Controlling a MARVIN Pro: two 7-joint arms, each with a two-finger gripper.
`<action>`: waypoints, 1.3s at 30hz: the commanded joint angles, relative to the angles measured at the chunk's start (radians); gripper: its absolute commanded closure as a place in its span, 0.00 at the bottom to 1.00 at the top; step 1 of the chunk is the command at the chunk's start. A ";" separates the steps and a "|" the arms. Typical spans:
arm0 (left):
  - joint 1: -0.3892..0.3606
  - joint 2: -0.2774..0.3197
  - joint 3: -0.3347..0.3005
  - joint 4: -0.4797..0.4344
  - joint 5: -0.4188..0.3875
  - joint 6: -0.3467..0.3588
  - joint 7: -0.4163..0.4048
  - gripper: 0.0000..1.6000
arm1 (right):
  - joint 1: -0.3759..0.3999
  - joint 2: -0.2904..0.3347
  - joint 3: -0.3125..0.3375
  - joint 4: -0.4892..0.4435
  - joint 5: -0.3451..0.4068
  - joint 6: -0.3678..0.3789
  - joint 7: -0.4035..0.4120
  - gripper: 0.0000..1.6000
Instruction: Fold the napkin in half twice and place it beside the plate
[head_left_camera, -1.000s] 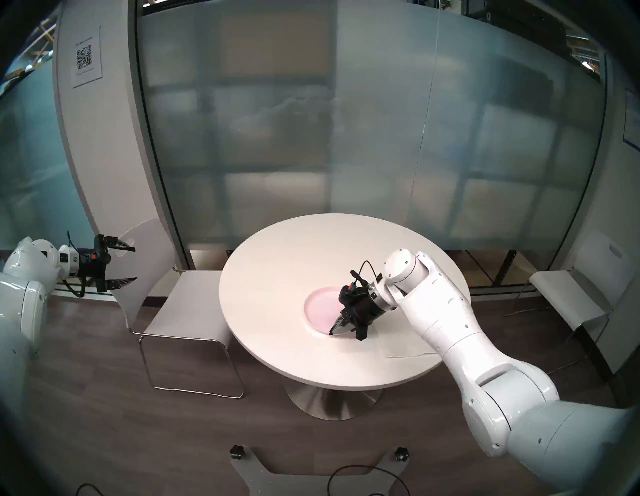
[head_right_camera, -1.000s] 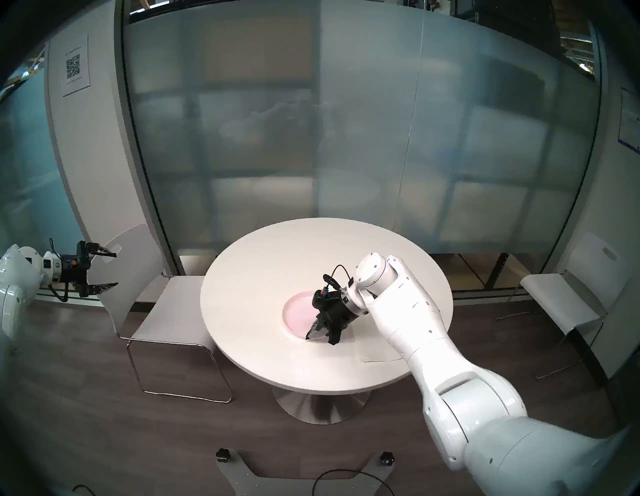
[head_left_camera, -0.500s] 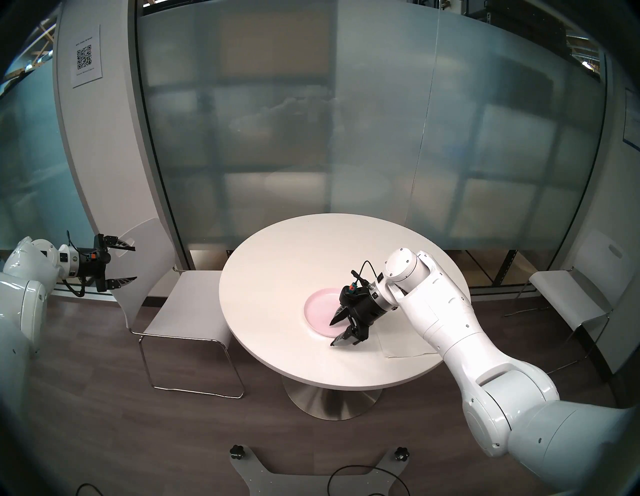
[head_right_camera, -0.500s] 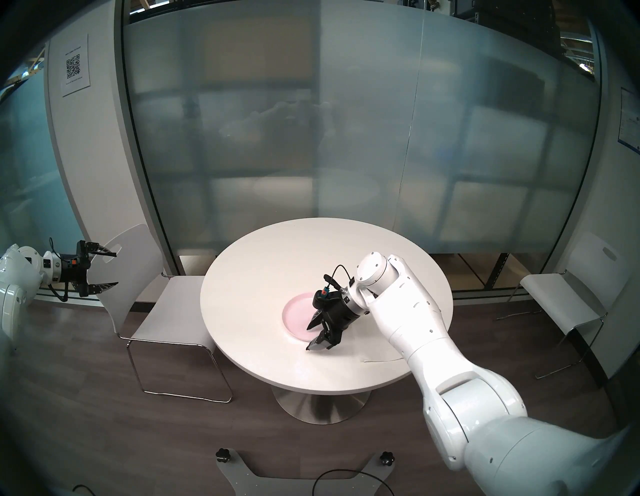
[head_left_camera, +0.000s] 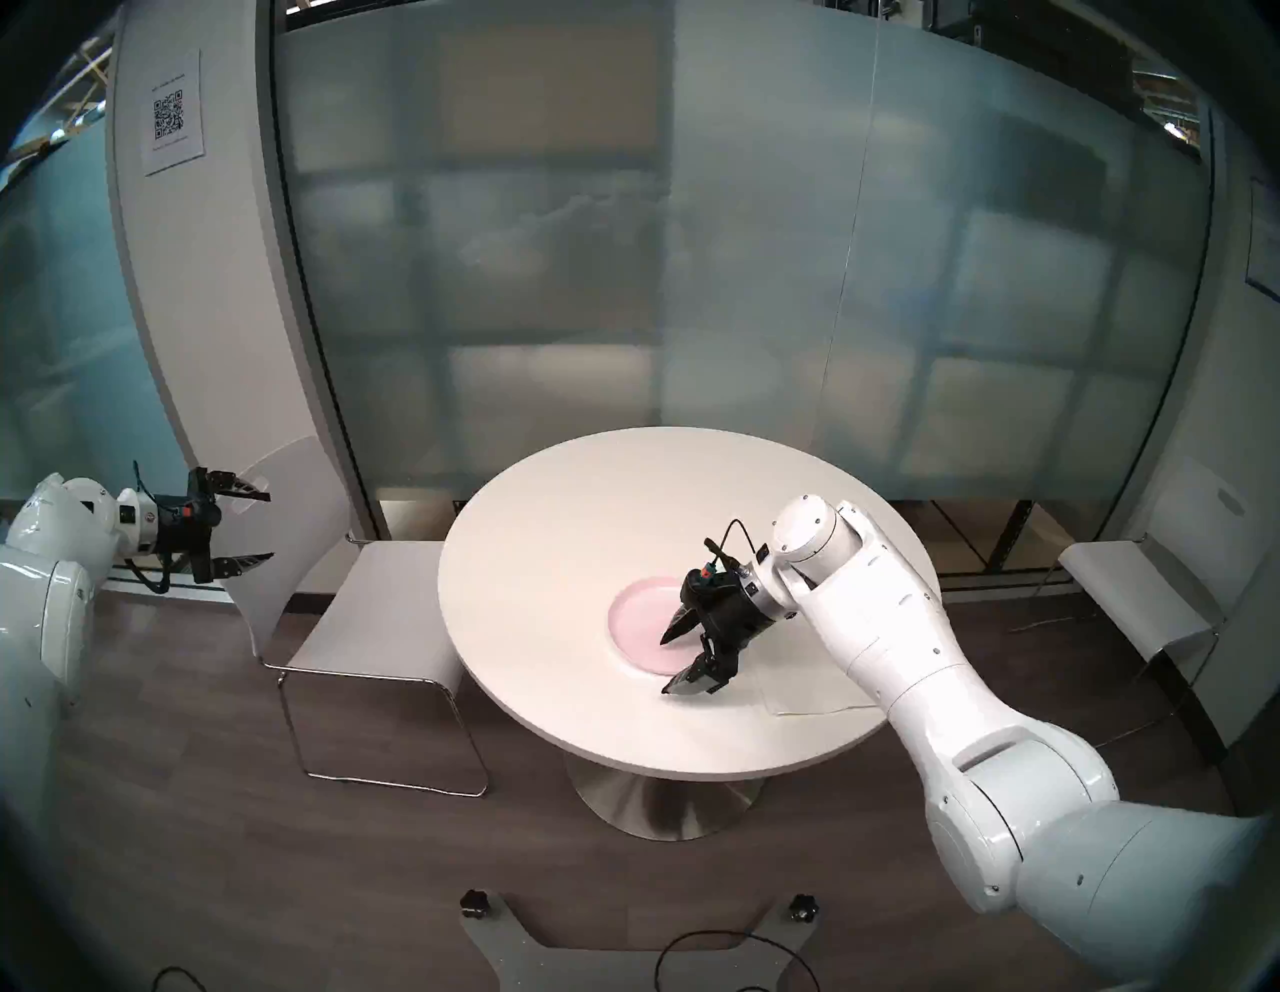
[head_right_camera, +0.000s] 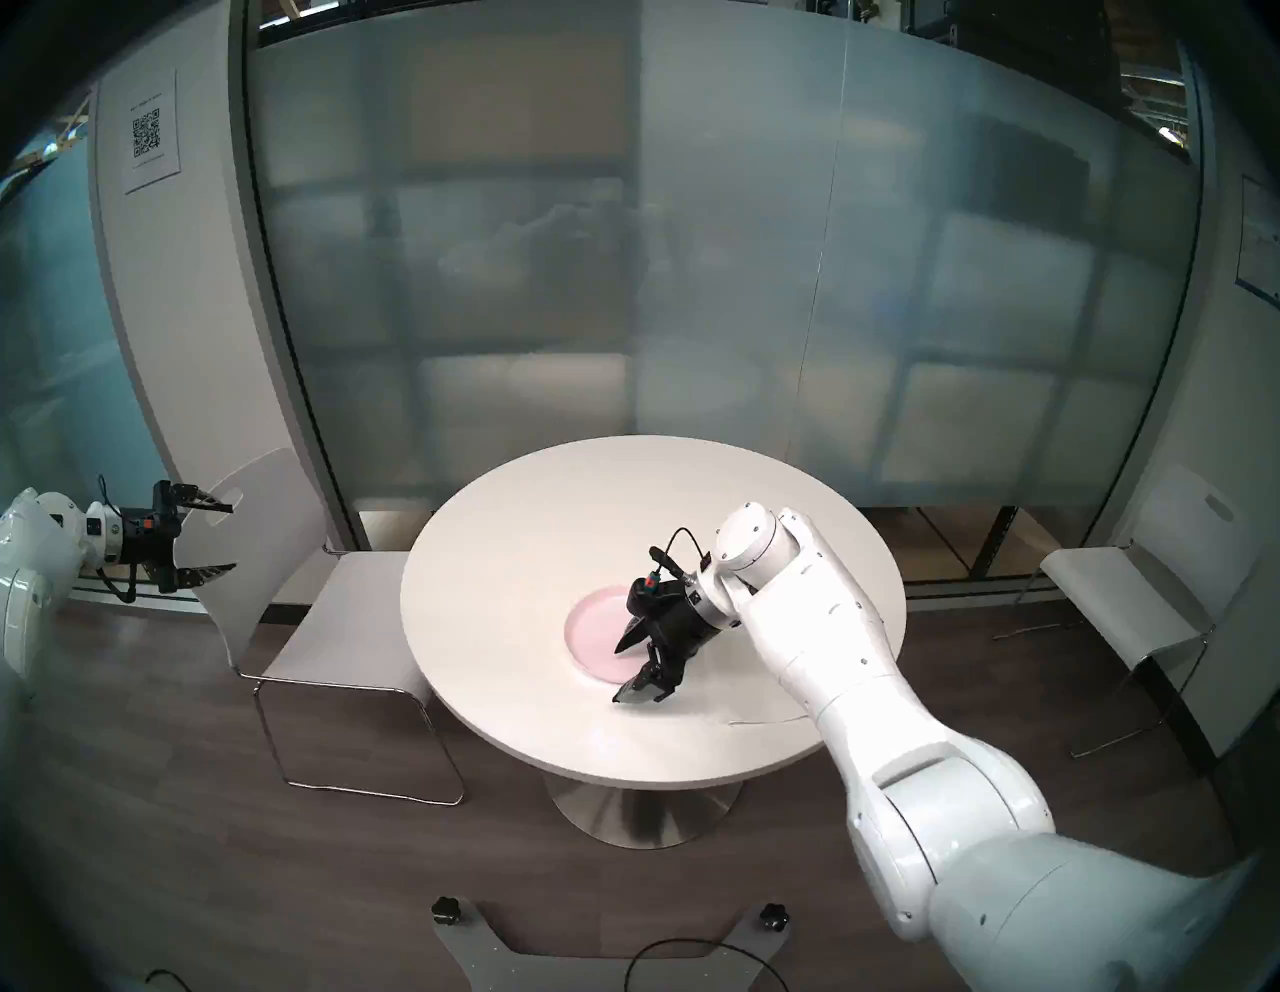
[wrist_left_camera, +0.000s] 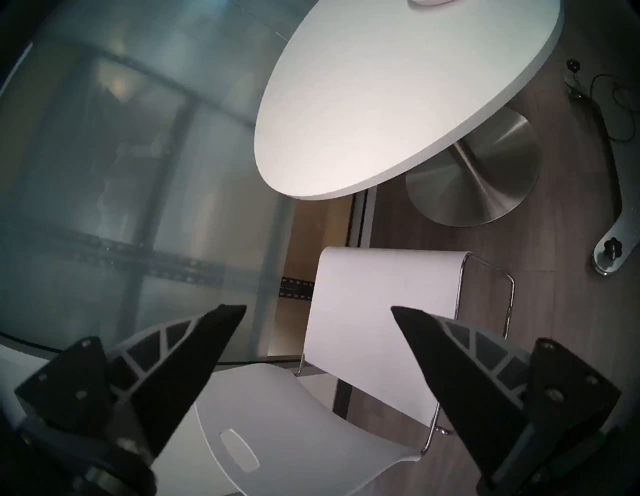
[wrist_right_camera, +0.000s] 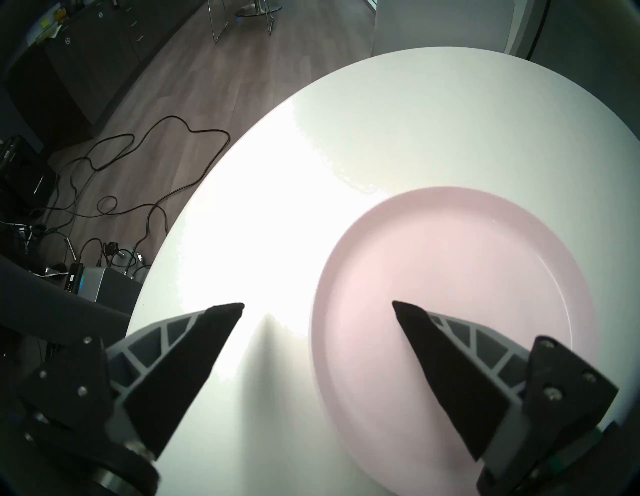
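Observation:
A small pale pink plate (head_left_camera: 641, 616) (head_right_camera: 594, 629) (wrist_right_camera: 450, 277) sits near the middle of the round white table (head_left_camera: 589, 526). My right gripper (head_left_camera: 665, 666) (head_right_camera: 616, 675) (wrist_right_camera: 317, 304) hangs open just over the plate's near rim, one finger above the plate and the other above bare table, with nothing between them. The white napkin (head_left_camera: 796, 686) (head_right_camera: 755, 701) lies flat on the table to the right of the plate, partly hidden under my right arm. My left gripper (head_left_camera: 267, 526) (wrist_left_camera: 318, 307) stands open and empty far to the left, off the table.
A white chair (head_left_camera: 374, 623) (wrist_left_camera: 381, 294) stands at the table's left, below my left gripper. Another chair (head_left_camera: 1136, 596) is at the right. Frosted glass panels rise behind the table. Cables (wrist_right_camera: 121, 180) lie on the wooden floor.
My right gripper, shut at the plate's near rim a second ago, has opened wide and stayed there. The left arm has not moved.

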 joint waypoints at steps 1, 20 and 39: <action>-0.022 0.005 -0.003 -0.014 -0.006 0.000 -0.041 0.00 | 0.018 0.000 0.005 -0.017 0.010 -0.001 -0.001 0.00; -0.019 0.007 -0.004 -0.010 -0.006 0.000 -0.042 0.00 | 0.023 -0.003 0.016 -0.024 0.013 -0.003 -0.001 0.00; -0.018 0.005 -0.005 -0.010 -0.005 0.000 -0.036 0.00 | 0.055 0.015 0.056 -0.075 0.026 -0.018 -0.001 0.00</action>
